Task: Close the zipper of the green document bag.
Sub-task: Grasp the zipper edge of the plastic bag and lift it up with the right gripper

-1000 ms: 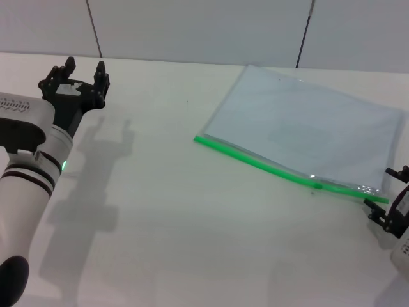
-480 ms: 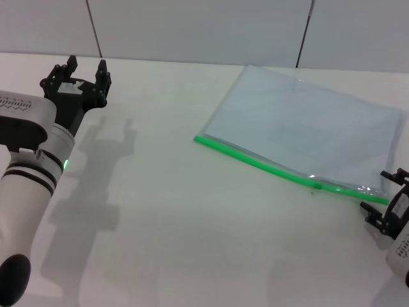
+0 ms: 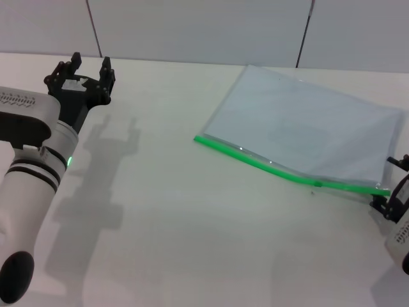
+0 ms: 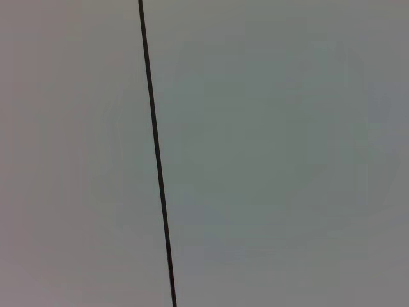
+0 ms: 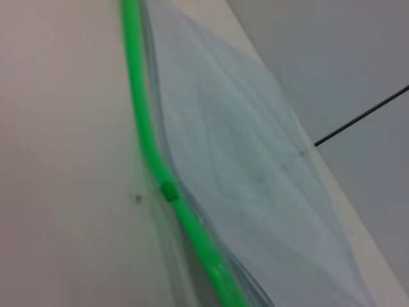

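The left gripper (image 3: 89, 66) hangs above the surface's far left corner, jaws apart and holding nothing. The right gripper (image 3: 397, 192) sits at the surface's right edge, just beside the end of the zipper (image 3: 287, 173); its jaws are apart. The green document bag (image 3: 307, 128) lies flat on the white surface (image 3: 179, 211) toward the far right, its zipper along the near edge, the slider (image 5: 169, 191) partway along.

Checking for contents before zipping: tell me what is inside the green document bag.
Nothing distinct shows through the green document bag; its translucent plastic looks flat and uniformly pale. A thin sheet inside cannot be ruled out.
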Available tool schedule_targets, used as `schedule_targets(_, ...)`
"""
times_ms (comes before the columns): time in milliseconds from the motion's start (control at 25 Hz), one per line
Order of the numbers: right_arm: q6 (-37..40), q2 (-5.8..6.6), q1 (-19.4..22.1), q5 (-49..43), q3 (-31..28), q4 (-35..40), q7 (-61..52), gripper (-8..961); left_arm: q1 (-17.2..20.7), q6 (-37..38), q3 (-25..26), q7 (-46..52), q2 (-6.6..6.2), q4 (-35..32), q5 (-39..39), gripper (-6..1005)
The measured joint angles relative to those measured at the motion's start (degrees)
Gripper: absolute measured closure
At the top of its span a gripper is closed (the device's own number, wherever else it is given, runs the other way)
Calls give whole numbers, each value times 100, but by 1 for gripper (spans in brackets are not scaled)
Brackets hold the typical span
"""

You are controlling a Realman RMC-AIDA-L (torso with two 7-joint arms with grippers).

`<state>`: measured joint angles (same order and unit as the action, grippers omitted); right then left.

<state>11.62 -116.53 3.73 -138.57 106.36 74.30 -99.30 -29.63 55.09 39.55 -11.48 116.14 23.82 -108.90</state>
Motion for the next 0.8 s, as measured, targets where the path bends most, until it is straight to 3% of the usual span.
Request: schedule_targets(800,-288,13,-641,-19,119,-480,-1,283,-88,-3,-46,9,5,28,-30,456)
